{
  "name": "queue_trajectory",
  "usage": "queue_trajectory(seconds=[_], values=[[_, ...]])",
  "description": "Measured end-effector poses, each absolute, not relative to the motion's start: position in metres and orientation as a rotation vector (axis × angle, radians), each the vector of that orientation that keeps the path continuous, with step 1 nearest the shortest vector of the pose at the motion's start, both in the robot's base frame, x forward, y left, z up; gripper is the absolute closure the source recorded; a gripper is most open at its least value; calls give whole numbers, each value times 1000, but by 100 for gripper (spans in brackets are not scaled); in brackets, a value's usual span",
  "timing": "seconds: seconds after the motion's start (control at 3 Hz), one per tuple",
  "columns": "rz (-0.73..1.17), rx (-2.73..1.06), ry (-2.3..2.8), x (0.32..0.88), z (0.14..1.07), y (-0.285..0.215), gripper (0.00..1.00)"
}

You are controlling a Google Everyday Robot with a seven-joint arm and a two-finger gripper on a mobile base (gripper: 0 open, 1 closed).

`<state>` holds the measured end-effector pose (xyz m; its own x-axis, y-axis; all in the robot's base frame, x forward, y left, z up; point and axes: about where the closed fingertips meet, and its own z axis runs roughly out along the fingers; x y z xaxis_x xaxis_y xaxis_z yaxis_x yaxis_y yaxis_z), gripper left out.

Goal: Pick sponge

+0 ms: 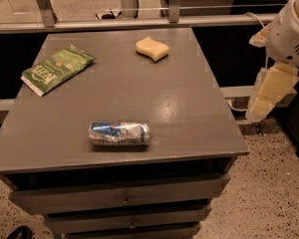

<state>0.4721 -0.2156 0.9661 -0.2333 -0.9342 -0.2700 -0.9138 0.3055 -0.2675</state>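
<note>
We're holding gripper (259,108) beside right edge of table (189,113), leaving approach open; it's fully open. Sponge (152,49) lying far side, unobstructed.

the gripper (259,108) hangs at the far right, pointing down and leftward beneath the white wrist (291,31).

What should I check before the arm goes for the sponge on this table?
1. Sponge in plain sight, lying flat on the table near its far edge: ok.
2. Nothing touching or covering the sponge: ok.
3. Crushed can and green bag well apart from the sponge: ok.
4. Gripper above the sponge: not ok, it hangs beyond the table's right edge.
5. Gripper ready to grasp: ok, it is open.
</note>
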Motion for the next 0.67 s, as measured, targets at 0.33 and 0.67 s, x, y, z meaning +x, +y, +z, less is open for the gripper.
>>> queue_trajectory(seconds=[0.33,0.67], values=[[37,-1533,2119,555,948,-201,0],[166,-1422,2045,625,933,-182,0]])
